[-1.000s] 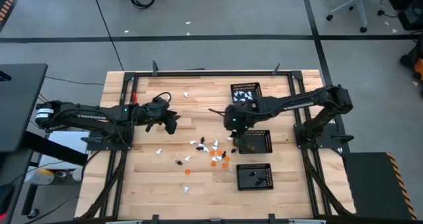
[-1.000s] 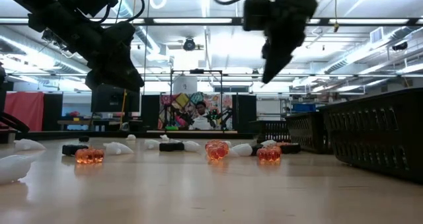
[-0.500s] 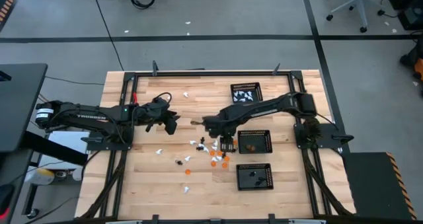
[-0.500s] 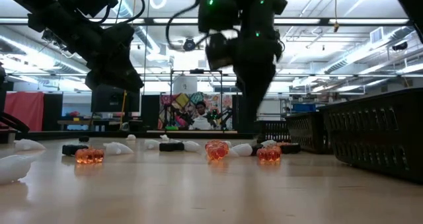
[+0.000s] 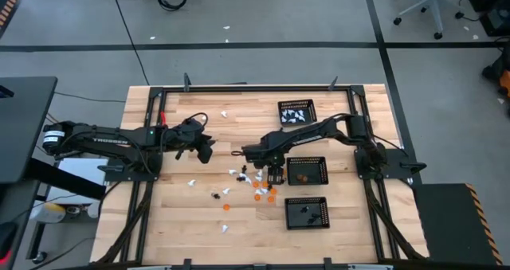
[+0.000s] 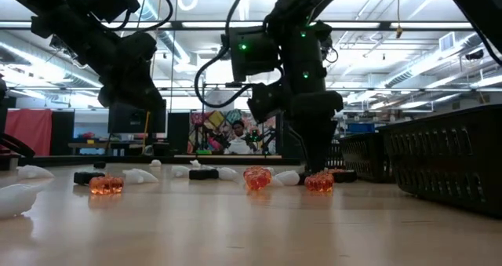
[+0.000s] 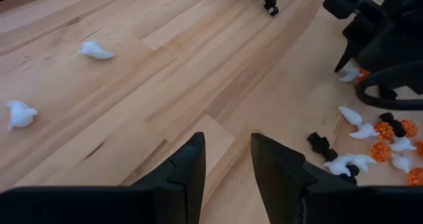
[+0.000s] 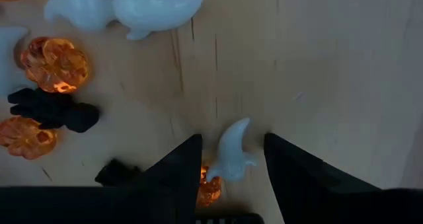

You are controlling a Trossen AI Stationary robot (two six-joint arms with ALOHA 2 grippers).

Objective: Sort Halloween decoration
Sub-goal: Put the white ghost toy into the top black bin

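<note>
The Halloween decoration lies in a loose heap (image 5: pixel 253 184) of tiny white, orange and black figures on the wooden table, right of its middle. My right gripper (image 5: pixel 275 174) points straight down over the heap's right end, open. One white ghost (image 8: pixel 232 159) lies on the wood between its fingers, with an orange pumpkin (image 8: pixel 209 191) beside it. I cannot tell whether the fingers touch the ghost. In the low view this gripper (image 6: pixel 314 165) hangs just above an orange pumpkin (image 6: pixel 319 182). My left gripper (image 7: pixel 227 148) waits open and empty above the table's left half (image 5: pixel 205 150).
Three black mesh trays stand at the right: a far one (image 5: pixel 296 111) with white figures, a middle one (image 5: pixel 307 170) with orange, a near one (image 5: pixel 307 213) with black. Stray white figures (image 5: pixel 192 181) (image 5: pixel 225 112) lie apart. A person (image 6: pixel 238 137) sits in the room behind.
My right gripper has come almost straight down onto the heap. It has tipped from slanting until it points straight down. The gap between its fingers looks the same. The figures lie where they were.
</note>
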